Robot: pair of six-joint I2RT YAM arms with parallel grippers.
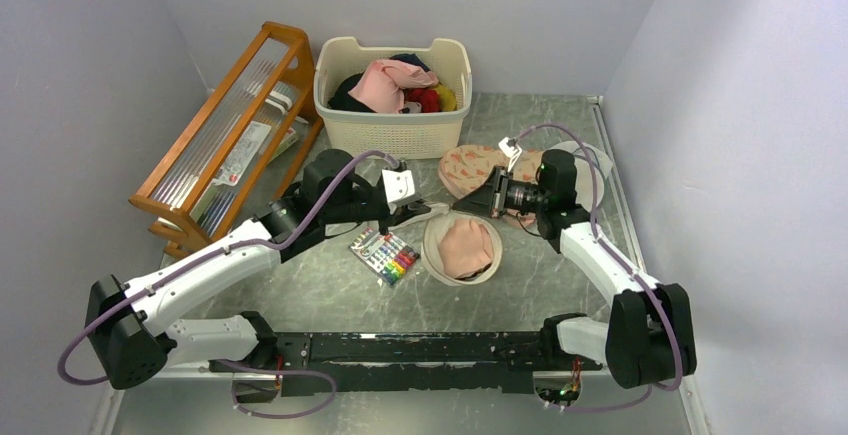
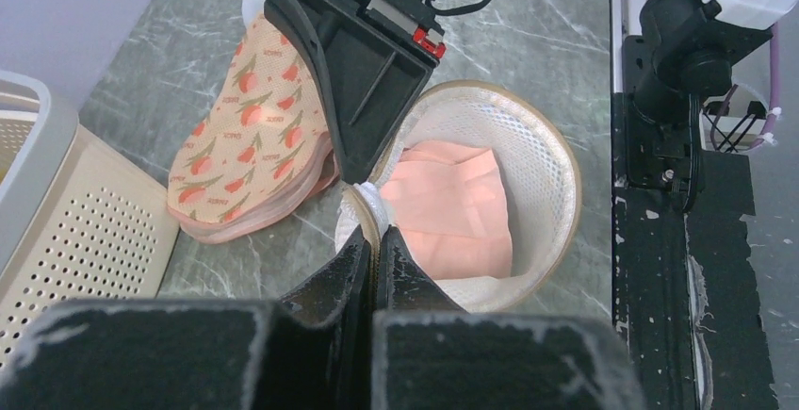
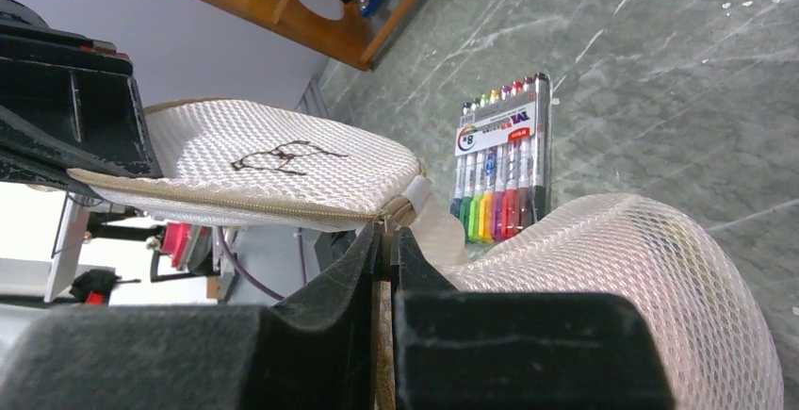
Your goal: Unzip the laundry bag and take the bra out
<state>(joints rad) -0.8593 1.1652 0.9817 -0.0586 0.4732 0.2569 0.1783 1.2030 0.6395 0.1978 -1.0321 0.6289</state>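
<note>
While both my arms meet over the middle of the table [image 1: 330, 285], the laundry bag [image 2: 532, 137] sits between them, unzipped, its round mesh tub facing up. My left gripper [image 2: 372, 240] is pinched tight on a fold of the bag's white fabric at the rim, with no gap between the fingers. My right gripper [image 3: 386, 240] is likewise clamped together, on the bag's edge right where the beige zip ends beside a small white tab. The two grips land at almost the same spot on the rim, tip near tip. The lid [image 3: 273, 160] is swung up off the tub and stands out sideways, its black emblem showing (it reaches toward my left gripper, though I cannot tell whether they touch). Inside the tub lies the bra [image 2: 452, 207], pink and folded flat, with neither gripper on it. Just left of the bag a pack of coloured markers [image 1: 386, 255] lies on the table. Behind the bag is a peach printed fabric piece [image 2: 250, 137], and farther back a cream basket [image 1: 395, 135] of clothes beside a wooden rack [image 3: 325, 35].
</note>
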